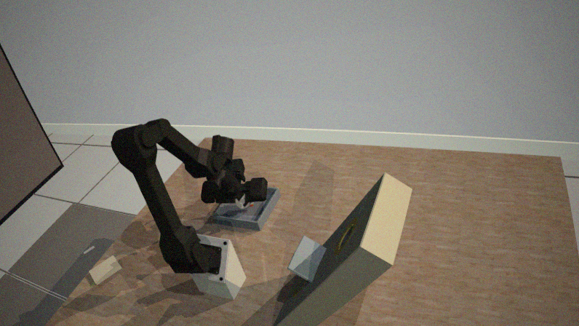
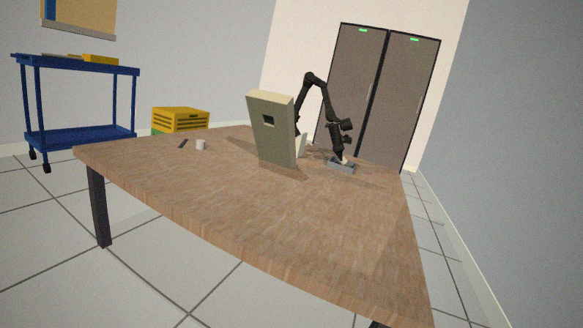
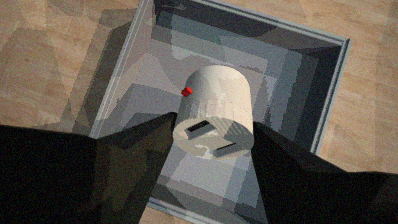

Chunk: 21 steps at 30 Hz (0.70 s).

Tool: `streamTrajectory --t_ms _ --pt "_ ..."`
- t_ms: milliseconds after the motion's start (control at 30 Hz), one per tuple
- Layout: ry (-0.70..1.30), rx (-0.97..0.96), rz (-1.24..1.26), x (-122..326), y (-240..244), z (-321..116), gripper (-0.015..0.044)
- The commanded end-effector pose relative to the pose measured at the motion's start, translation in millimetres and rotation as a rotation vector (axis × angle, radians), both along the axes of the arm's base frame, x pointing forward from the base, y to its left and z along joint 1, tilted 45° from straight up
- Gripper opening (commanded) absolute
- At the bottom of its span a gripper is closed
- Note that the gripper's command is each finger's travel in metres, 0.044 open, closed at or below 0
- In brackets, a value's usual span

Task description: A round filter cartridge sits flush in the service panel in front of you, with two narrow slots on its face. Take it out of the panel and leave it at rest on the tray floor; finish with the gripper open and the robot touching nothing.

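The white round cartridge (image 1: 241, 202) (image 2: 344, 161) (image 3: 217, 95) has two dark slots on its near face and a small red nub on its side. My gripper (image 3: 213, 123) (image 2: 341, 159) is shut on its sides near the slotted end. The cartridge is over and partly within the grey tray (image 1: 238, 223) (image 2: 340, 167) (image 3: 332, 95), inside the rim outline in the wrist view. Whether its far end touches the tray floor cannot be told. The service panel (image 1: 386, 218) (image 2: 273, 142) leans away from the tray, with a yellow-edged round opening (image 1: 346, 234) on its face.
Tray walls stand around the cartridge and close to the fingers. A pale bluish plate (image 1: 307, 259) stands before the panel. The arm's light base block (image 1: 235, 263) is near the tray. A small white cylinder (image 2: 200, 144) and a dark bar (image 2: 183, 143) lie beyond the panel.
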State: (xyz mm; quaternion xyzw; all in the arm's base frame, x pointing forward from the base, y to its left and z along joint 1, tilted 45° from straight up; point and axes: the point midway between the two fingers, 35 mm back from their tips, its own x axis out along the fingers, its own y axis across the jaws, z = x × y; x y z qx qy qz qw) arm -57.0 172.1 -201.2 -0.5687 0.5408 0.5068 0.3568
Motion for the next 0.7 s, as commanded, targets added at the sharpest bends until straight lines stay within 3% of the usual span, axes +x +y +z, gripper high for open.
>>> streamTrajectory --t_ms 0,500,667 --pt "0.001 0.004 0.0 -0.3 2.1 0.8 0.0052" --pt "0.001 0.004 0.0 -0.3 2.1 0.8 0.044" --pt "0.0 0.004 0.0 -0.9 21.4 17.5 0.044"
